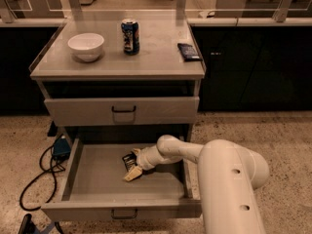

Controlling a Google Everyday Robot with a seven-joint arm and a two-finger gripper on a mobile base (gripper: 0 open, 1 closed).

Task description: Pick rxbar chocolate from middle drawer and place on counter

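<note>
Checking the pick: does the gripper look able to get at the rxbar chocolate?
Probably yes: the middle drawer stands open and the gripper sits inside it right at the rxbar chocolate, nothing lying between them.

No legible text; can point(130, 36) label unreadable. Gripper point(133, 173) in middle drawer point(97, 179).
</note>
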